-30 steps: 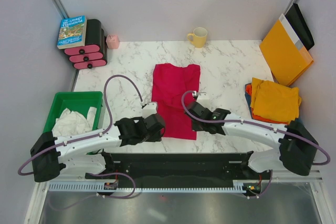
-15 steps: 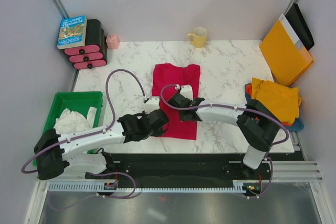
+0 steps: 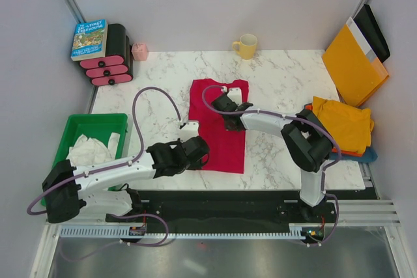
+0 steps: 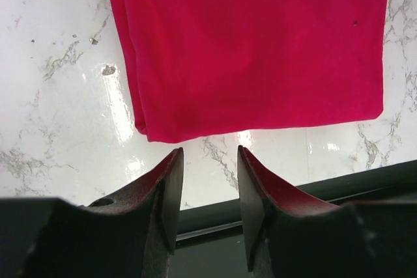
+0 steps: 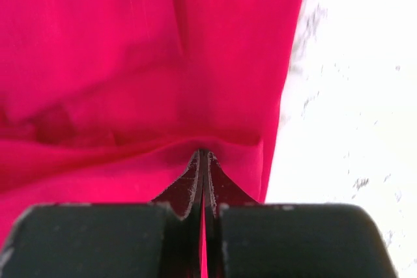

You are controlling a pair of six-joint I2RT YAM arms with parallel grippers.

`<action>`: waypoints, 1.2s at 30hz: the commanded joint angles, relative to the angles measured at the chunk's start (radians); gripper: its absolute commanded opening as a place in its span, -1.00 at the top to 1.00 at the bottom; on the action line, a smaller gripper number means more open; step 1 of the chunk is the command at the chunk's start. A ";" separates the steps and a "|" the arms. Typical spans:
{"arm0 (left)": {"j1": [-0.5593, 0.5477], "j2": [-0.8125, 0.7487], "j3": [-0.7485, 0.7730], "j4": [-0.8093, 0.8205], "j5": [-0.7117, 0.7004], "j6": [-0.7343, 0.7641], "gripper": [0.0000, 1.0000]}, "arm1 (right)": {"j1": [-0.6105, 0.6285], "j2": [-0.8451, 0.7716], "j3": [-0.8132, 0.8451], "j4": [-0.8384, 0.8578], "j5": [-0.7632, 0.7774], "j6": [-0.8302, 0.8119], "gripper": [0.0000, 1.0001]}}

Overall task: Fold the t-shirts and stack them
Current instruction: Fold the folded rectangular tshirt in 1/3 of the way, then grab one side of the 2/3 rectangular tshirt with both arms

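A white t-shirt (image 3: 88, 151) is seen crumpled in the green bin (image 3: 116, 122) at far left, not yet folded; the left gripper (image 4: 207, 161) is held low over the marble table (image 3: 280, 76), just short of the near hem of the crimson t-shirt (image 3: 218, 138), jaws apart with nothing between them; the crimson t-shirt is laid flat mid-table as a long narrow panel, its sides apparently turned in; the right gripper (image 5: 202, 157) is set on the far part of that shirt, jaws pressed together on a thin ridge of red cloth, and the fabric is puckered toward the pinch; at right, by the table edge, a folded stack is seen: mustard-yellow t-shirt (image 3: 340, 124) on top, orange-red t-shirt (image 3: 326, 144) under it, blue t-shirt (image 3: 369, 155) at the bottom; an orange-yellow envelope (image 3: 352, 63) is leaned behind, not task cloth.

Handling is judged as follows: the cloth is light, limp and thin; no stiffness can be counted on, so any unsupported part will sag and drag; layers may slide on the glossy marble and over each other; a shallow pinch may catch the top layer only. Hold is best taken at the near hem corners, all layers caught; a mid-panel pinch is likely to bunch the shirt rather than lift it square. Nothing is fragile; the risk is an undone fold.
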 commanded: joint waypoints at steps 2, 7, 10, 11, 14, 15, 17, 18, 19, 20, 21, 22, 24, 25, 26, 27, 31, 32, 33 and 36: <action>0.002 0.015 -0.008 0.043 -0.009 0.030 0.08 | -0.037 0.077 0.139 0.023 0.017 -0.055 1.00; 0.005 0.025 -0.001 0.033 -0.023 0.039 0.05 | -0.043 0.007 0.092 0.047 0.042 -0.053 0.75; 0.042 0.003 -0.024 0.023 -0.038 0.033 -0.10 | -0.043 -0.180 -0.079 0.129 -0.004 -0.043 0.09; 0.077 -0.003 -0.046 0.023 -0.033 0.030 -0.15 | -0.042 -0.219 -0.115 0.131 -0.021 -0.035 -0.03; 0.171 -0.003 -0.089 0.031 -0.003 0.041 -0.25 | -0.021 -0.365 -0.256 0.117 -0.053 0.009 -0.30; 0.192 0.003 -0.099 0.051 0.028 0.048 -0.27 | -0.010 -0.399 -0.289 0.105 -0.053 0.025 -0.34; 0.245 0.037 -0.119 0.072 0.060 0.073 -0.28 | 0.036 -0.489 -0.370 0.091 -0.033 0.071 -0.36; 0.255 0.052 -0.122 0.085 0.086 0.084 -0.28 | 0.056 -0.514 -0.390 0.074 -0.024 0.088 -0.35; 0.263 0.070 -0.122 0.097 0.098 0.090 -0.28 | 0.075 -0.552 -0.420 0.065 -0.010 0.100 -0.35; 0.269 0.113 -0.111 0.103 0.108 0.100 -0.28 | 0.111 -0.569 -0.431 0.055 0.005 0.133 -0.35; 0.269 0.132 -0.103 0.106 0.120 0.104 -0.28 | 0.127 -0.583 -0.441 0.034 0.014 0.144 -0.36; 0.271 0.152 -0.097 0.117 0.126 0.105 -0.26 | 0.141 -0.604 -0.451 0.026 0.020 0.157 -0.35; 0.269 0.189 -0.083 0.128 0.138 0.102 -0.24 | 0.168 -0.621 -0.464 0.006 0.025 0.187 -0.35; 0.269 0.193 -0.082 0.144 0.145 0.099 -0.21 | 0.173 -0.636 -0.476 0.000 0.027 0.195 -0.35; 0.269 0.199 -0.080 0.151 0.154 0.099 -0.20 | 0.185 -0.643 -0.482 -0.009 0.034 0.200 -0.34; 0.269 0.208 -0.080 0.155 0.157 0.097 -0.19 | 0.187 -0.653 -0.485 -0.014 0.036 0.207 -0.34; 0.269 0.232 -0.082 0.157 0.168 0.090 -0.13 | 0.194 -0.675 -0.494 -0.034 0.036 0.217 -0.33; 0.269 0.235 -0.085 0.157 0.175 0.088 -0.11 | 0.196 -0.678 -0.496 -0.038 0.034 0.218 -0.33; 0.269 0.239 -0.090 0.158 0.181 0.085 -0.09 | 0.199 -0.681 -0.499 -0.041 0.034 0.221 -0.32; 0.269 0.227 -0.108 0.161 0.188 0.064 -0.06 | 0.205 -0.689 -0.510 -0.046 0.034 0.229 -0.32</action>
